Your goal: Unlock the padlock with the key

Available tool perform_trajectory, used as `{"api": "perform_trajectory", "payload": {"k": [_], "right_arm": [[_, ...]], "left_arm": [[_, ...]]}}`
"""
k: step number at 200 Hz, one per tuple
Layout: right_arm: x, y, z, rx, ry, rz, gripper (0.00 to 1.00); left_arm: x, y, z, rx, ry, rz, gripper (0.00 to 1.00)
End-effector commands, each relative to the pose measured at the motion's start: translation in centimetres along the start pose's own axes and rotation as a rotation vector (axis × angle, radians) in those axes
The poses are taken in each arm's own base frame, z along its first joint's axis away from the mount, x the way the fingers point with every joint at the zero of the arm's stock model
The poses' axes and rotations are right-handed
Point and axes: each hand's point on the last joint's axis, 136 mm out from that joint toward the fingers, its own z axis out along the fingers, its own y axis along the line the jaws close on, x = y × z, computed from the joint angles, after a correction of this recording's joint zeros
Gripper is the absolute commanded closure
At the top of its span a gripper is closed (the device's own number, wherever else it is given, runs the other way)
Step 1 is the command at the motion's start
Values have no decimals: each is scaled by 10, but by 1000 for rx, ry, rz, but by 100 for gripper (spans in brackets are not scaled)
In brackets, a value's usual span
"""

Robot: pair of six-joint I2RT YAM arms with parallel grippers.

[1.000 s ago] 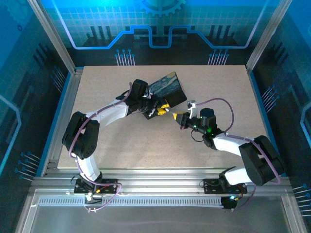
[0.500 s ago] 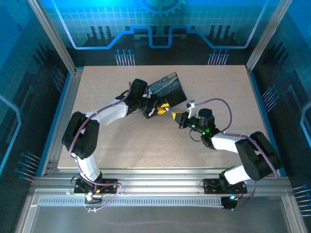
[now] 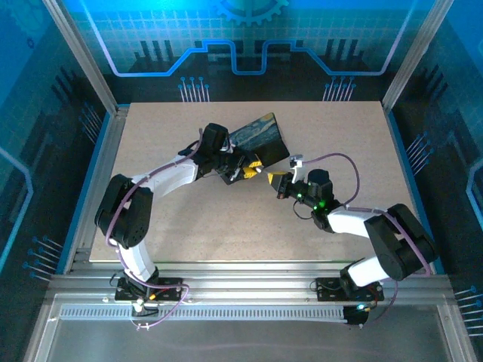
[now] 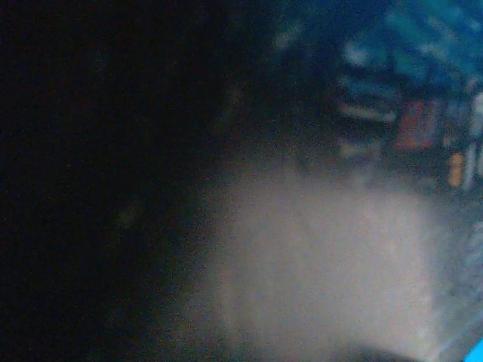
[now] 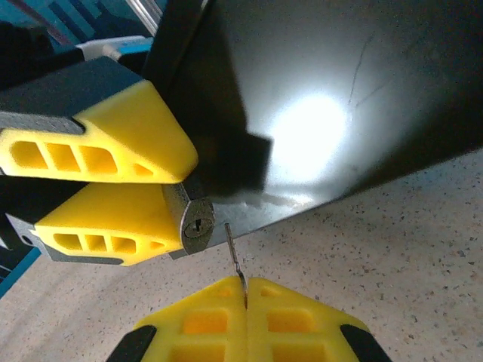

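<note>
The right gripper (image 5: 245, 285) pinches the key (image 5: 233, 250), which juts just ahead. Just left of its tip, the left gripper (image 5: 183, 196) clamps the padlock (image 5: 195, 225), with the box (image 5: 339, 113) close behind.

Grey padlock (image 5: 198, 226), silvery key (image 5: 232, 249) — speckled beige table (image 5: 400, 249)

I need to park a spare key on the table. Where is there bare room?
The back right corner of the table is bare, as is the front strip between the left arm and the right arm. It is crowded mid-table, where the box, padlock, key, left fingers and right fingers meet.
</note>
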Motion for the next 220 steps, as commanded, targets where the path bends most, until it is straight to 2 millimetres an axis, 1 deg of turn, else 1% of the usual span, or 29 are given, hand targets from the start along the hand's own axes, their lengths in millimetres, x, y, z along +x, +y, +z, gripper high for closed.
{"api": "perform_trajectory", "payload": {"k": [1, 38, 64, 108, 165, 220], "right_arm": [[-12, 9, -3, -13, -47, -48, 100], [-14, 14, -2, -28, -52, -52, 100], [-12, 20, 2, -43, -45, -60, 100], [-13, 24, 7, -52, -52, -57, 100], [-16, 24, 13, -35, -68, -63, 100], [-17, 23, 21, -36, -83, -52, 100]], "left_arm": [[-2, 1, -13, -2, -25, -53, 94], [-3, 1, -16, -4, -40, -58, 95], [-2, 2, -14, 3, -38, -67, 95], [0, 2, -15, 11, -34, -71, 95], [2, 1, -15, 10, -32, -75, 95], [5, 7, -15, -1, -30, -83, 95]]}}
